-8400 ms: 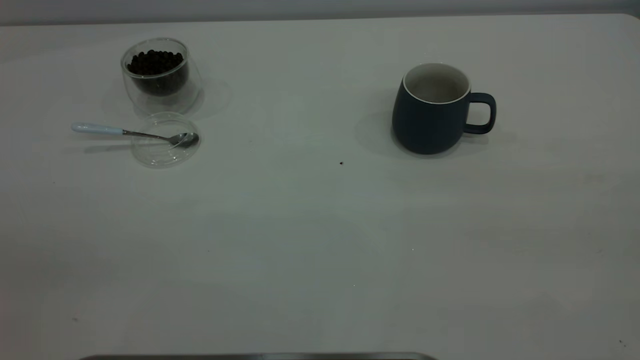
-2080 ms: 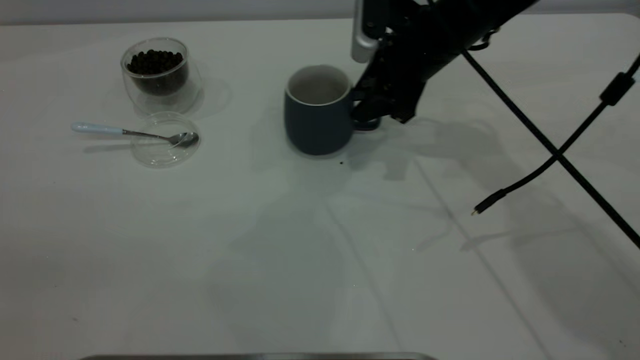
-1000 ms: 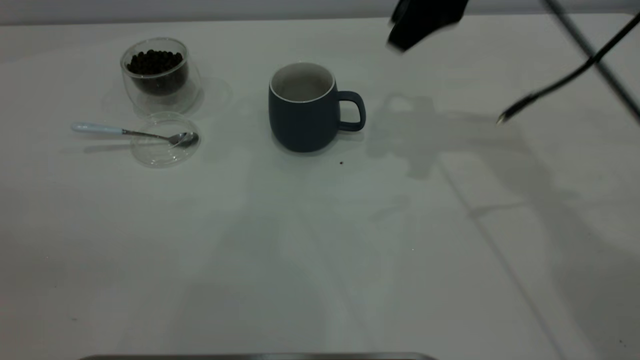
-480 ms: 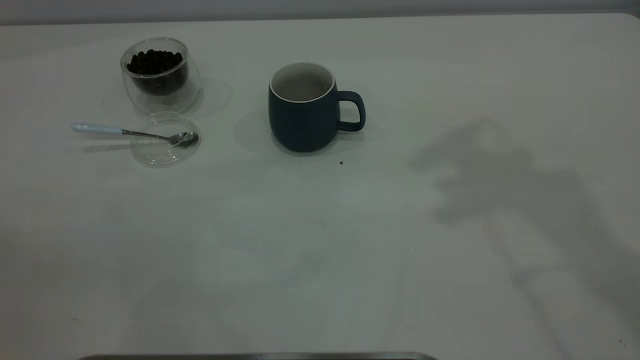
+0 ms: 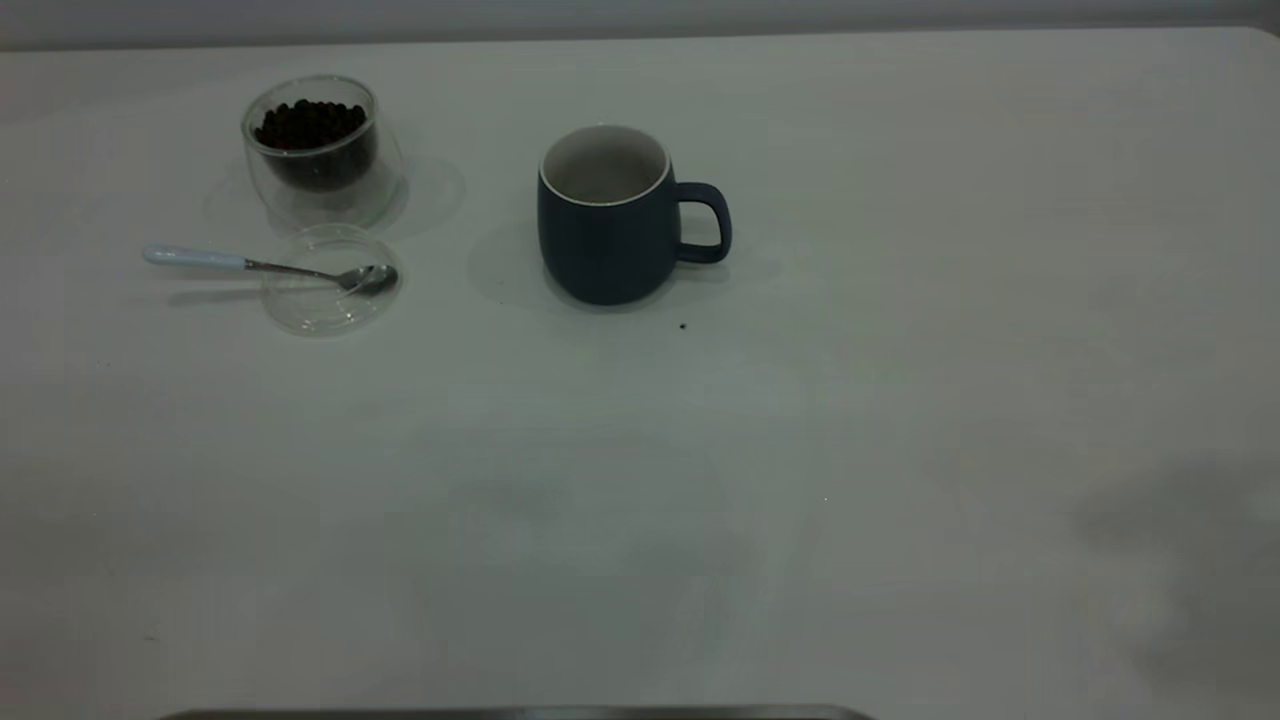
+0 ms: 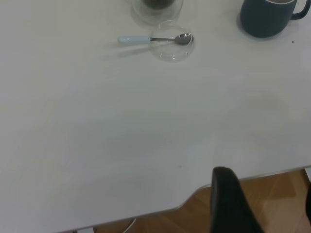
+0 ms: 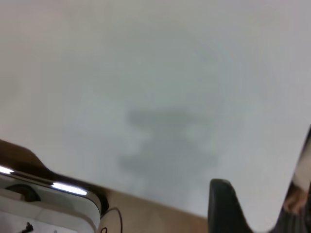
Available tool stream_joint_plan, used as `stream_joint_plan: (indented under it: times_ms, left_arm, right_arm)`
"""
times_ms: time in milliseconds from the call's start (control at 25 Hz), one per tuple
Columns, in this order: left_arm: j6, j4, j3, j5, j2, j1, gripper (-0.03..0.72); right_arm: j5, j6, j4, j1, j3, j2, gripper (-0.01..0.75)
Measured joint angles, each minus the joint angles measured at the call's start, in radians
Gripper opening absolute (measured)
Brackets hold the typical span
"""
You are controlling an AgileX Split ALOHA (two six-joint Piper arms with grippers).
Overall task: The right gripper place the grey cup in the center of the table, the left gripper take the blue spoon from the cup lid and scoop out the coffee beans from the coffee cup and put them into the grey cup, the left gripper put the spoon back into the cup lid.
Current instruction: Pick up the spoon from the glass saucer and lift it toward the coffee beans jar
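Observation:
The grey cup (image 5: 605,235) stands upright near the middle of the table (image 5: 700,500), handle to the right; it also shows in the left wrist view (image 6: 267,19). The coffee cup (image 5: 315,165) with coffee beans (image 5: 310,120) stands at the far left. In front of it lies the cup lid (image 5: 325,300), with the blue spoon (image 5: 250,264) resting across it, bowl on the lid (image 6: 171,46) and handle (image 6: 133,39) pointing left. No arm shows in the exterior view. My left gripper (image 6: 265,204) is open over the table's near edge. My right gripper (image 7: 262,208) is open and empty, over bare table.
A small dark speck (image 5: 683,325) lies just in front of the grey cup. The table's rounded near edge (image 6: 184,206) and wooden floor show below the left gripper. A white device (image 7: 48,208) sits beyond the table edge in the right wrist view.
The right arm carried the grey cup from the right to the middle, let it go, and has withdrawn out of the exterior view; only a faint shadow stays at the lower right.

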State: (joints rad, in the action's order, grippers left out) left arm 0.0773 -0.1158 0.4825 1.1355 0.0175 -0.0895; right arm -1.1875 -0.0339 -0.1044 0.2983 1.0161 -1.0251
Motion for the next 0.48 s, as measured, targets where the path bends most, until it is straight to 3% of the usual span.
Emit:
stream_joint_plan:
  times_ms: [280, 480]
  left_arm:
    - [0.0, 0.0, 0.0, 0.0, 0.0, 0.0, 0.445]
    - [0.0, 0.0, 0.0, 0.0, 0.0, 0.0, 0.445]
  right_arm:
    - [0.001, 0.08, 0.005, -0.095, -0.378, 0.336, 0.364]
    - [0.006, 0.081, 0.01, -0.13, -0.505, 0.545, 0.364]
